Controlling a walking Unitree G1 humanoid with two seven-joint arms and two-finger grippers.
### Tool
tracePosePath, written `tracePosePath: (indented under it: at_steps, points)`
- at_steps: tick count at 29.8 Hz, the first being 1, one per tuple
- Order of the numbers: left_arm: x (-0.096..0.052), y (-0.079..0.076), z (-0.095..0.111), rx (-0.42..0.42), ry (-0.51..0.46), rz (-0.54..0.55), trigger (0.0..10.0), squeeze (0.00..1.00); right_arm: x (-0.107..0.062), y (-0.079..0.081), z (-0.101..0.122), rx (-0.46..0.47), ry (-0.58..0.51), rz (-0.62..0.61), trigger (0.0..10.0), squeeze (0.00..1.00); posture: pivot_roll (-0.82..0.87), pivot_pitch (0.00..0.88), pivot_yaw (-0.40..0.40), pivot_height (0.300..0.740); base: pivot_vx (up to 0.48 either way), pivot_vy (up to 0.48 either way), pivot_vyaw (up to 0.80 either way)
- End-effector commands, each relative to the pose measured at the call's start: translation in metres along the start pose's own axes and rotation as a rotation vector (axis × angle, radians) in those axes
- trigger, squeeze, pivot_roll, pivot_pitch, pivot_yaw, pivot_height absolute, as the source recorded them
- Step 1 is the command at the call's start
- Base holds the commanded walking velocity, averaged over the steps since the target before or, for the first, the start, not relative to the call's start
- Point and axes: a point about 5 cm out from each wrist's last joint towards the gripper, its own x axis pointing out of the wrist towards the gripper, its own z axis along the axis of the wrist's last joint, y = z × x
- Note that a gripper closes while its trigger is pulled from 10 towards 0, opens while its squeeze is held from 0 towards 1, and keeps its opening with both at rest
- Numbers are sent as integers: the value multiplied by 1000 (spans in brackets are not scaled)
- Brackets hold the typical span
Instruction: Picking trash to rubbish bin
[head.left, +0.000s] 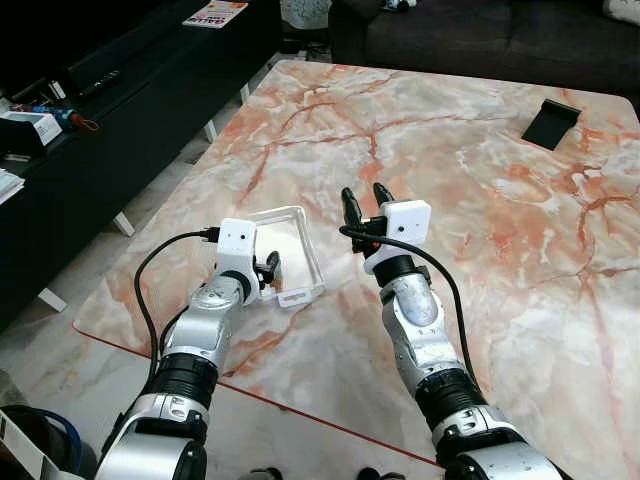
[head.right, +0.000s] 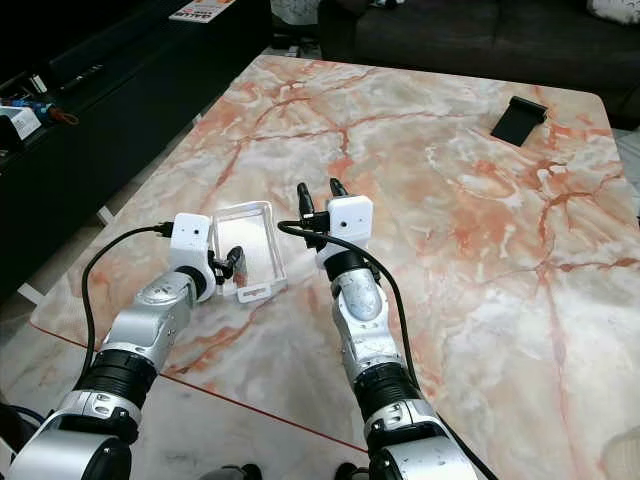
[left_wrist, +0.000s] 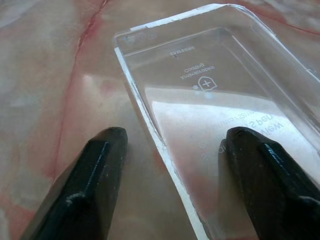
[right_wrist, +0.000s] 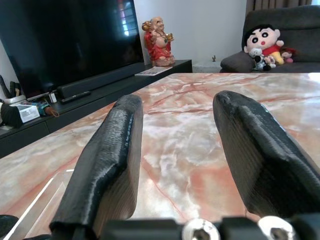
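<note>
Underneath everything spreads a large marble table (head.left: 480, 190), its top white and grey with orange-pink veins, the near-left corner rounded and edged in red. On it, toward the near-left part, lies a clear plastic tray (head.left: 290, 250), shallow, rectangular and empty, with faint embossed lettering on its base. The left gripper (head.left: 268, 272) is at the tray's near end with its fingers spread: in the left wrist view one fingertip (left_wrist: 102, 150) rests outside the tray's long rim and the other (left_wrist: 250, 150) sits over the tray's inside, so the rim runs between them. Whether either finger touches the plastic cannot be told.

Just right of the tray, the right gripper (head.left: 366, 204) is raised above the table with its two black fingers apart, holding nothing and pointing toward the far side. A black cable loops from each wrist camera back along the silver forearm.

Far to the right on the table stands a small black object (head.left: 550, 123), tilted like a stand. Along the left of the room runs a low black TV console (head.left: 110, 130) with a magazine (head.left: 214, 13) on its far end and small boxes nearer. A dark sofa (head.left: 480, 35) lines the far side beyond the table. The right wrist view adds a large dark television (right_wrist: 65, 40), a red-robed laughing figurine (right_wrist: 157, 40) on the console, and a cartoon plush doll (right_wrist: 264, 42) on the sofa. Pale floor tiles (head.left: 70, 270) show between console and table.
</note>
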Motion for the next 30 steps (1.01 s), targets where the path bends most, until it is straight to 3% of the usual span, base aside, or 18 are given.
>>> tracePosePath:
  at_steps: [1,23,30]
  points:
    - [-2,3,-11,-17,58,8,0,0,1,3,2,0,-4,11,10000,0,127,153,46,740,0,0,0]
    - [-2,1,-11,-50,49,7,0,0,2,3,1,0,4,13,10000,0,121,131,48,740,0,0,0]
    - [-4,2,-1,-85,-41,30,0,0,3,5,2,2,3,20,10000,0,123,120,49,740,0,0,0]
